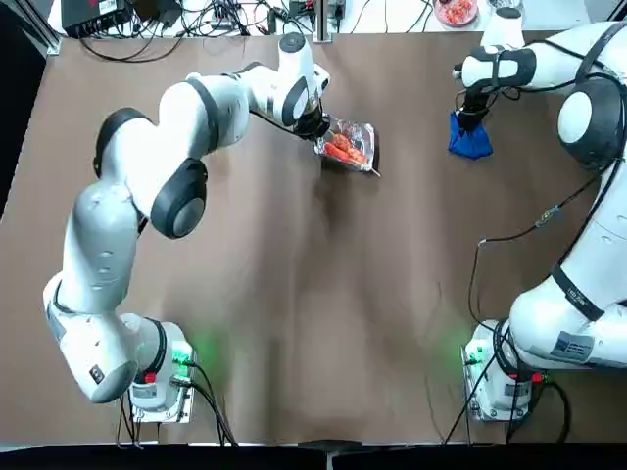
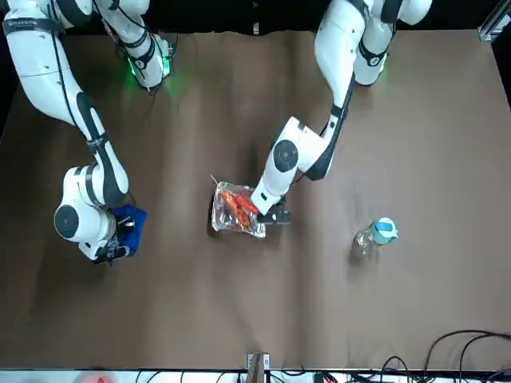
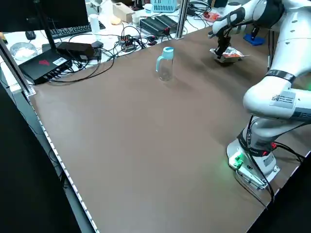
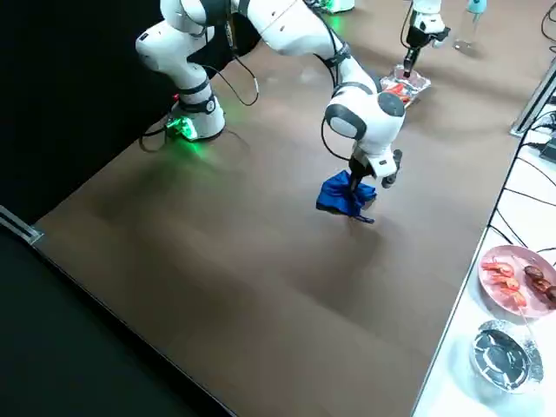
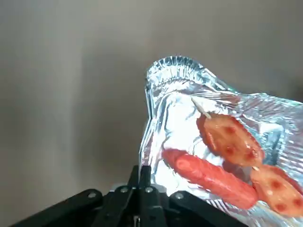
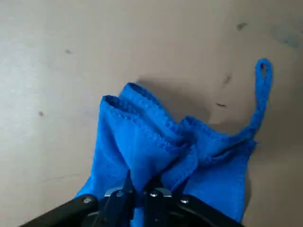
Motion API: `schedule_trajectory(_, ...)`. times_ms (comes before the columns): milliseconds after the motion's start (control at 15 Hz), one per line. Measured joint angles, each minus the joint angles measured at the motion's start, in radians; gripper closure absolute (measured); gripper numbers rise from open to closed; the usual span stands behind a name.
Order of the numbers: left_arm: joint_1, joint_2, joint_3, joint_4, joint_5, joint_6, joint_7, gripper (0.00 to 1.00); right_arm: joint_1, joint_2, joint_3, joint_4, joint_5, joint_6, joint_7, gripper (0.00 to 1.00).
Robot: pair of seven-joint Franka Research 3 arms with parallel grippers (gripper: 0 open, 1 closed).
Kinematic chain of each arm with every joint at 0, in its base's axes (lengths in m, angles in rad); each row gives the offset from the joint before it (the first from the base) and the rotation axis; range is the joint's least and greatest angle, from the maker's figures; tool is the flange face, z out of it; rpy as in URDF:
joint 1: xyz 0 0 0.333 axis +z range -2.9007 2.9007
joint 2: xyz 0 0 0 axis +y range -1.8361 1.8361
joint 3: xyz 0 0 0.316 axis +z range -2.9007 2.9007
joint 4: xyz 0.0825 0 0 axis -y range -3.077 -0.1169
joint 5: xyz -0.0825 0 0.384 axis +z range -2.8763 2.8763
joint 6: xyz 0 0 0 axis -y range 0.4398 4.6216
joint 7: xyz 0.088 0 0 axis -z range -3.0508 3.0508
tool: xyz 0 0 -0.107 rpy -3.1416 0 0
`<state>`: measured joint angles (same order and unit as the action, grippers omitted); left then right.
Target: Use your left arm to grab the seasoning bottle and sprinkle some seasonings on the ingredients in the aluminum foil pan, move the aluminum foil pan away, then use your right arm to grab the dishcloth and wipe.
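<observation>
left gripper (image 5: pixel 142 189): clamped on foil pan (image 5: pixel 189 94) rim, crinkled silver | right gripper (image 6: pixel 139 191): pinching bunched blue dishcloth (image 6: pixel 156 151) on table (image 1: pixel 313 323)

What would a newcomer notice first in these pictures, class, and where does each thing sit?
Most striking is the bright blue dishcloth, bunched up and pinched in the right tool on the robot's far right of the table. Near the middle of the far edge, the left tool is shut on the rim of the aluminum foil pan holding orange-red ingredients. The seasoning bottle stands alone, upright, on the left.
</observation>
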<state>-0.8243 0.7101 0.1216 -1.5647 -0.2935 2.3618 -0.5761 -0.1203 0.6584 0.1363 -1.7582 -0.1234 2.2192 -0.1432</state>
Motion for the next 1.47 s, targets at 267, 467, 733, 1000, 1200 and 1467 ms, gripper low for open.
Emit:
schedule_trajectory(267,0.022,-0.162,-0.034,-0.157,-0.018,-0.007,-0.012,0.99,0.03,-0.01,0.007,0.027,0.0,-0.045,0.022,0.9)
schedule_trajectory(467,0.03,-0.274,-0.058,-0.278,-0.039,-0.01,-0.013,0.99,0.074,-0.052,0.014,0.052,0.003,-0.138,0.084,0.9)
schedule_trajectory(733,0.03,-0.37,-0.104,-0.402,-0.089,-0.01,-0.06,0.99,0.195,-0.118,0.019,0.119,0.138,-0.276,0.196,0.9)
schedule_trajectory(1000,0.03,-0.394,-0.144,-0.463,-0.123,-0.009,-0.114,0.99,0.317,-0.124,0.019,0.142,0.179,-0.286,0.394,0.9)
schedule_trajectory(1200,0.03,-0.394,-0.155,-0.489,-0.125,-0.009,-0.131,0.99,0.42,-0.104,0.019,0.142,0.179,-0.213,0.58,0.9)
schedule_trajectory(1467,0.026,-0.391,-0.164,-0.517,-0.127,-0.009,-0.131,0.99,0.554,-0.026,0.016,0.154,0.179,-0.069,0.773,0.9)
